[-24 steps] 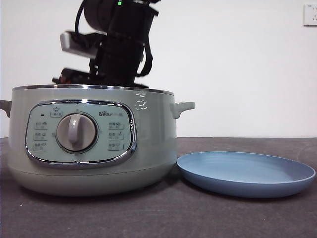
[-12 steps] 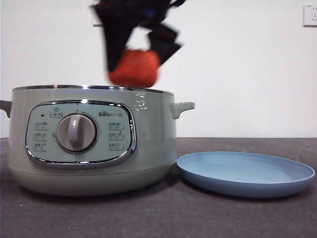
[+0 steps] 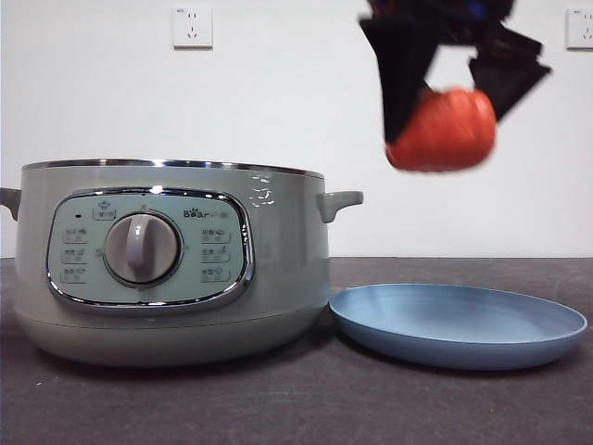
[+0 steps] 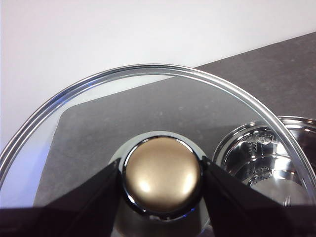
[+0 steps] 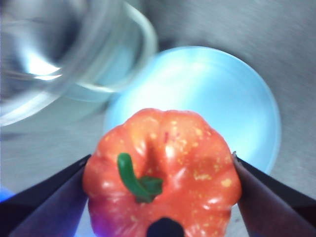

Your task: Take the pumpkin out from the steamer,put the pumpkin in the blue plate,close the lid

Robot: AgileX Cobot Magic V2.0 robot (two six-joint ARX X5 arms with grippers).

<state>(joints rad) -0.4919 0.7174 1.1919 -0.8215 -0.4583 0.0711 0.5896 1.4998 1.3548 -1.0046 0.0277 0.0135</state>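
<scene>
Right gripper (image 3: 443, 102) was clamped on the pumpkin (image 3: 442, 130), airborne above the blue plate (image 3: 459, 324) (steamer (image 3: 171, 260) at its 9 o'clock). Best to descend centred, release low. Left gripper (image 4: 162, 174) gripped the lid (image 4: 148, 123) knob.

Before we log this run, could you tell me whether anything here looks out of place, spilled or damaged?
Nothing stands out. The right tool holds the pumpkin in the air above the blue plate, the left tool grips the lid by its knob, and the steamer stands upright and open.
</scene>
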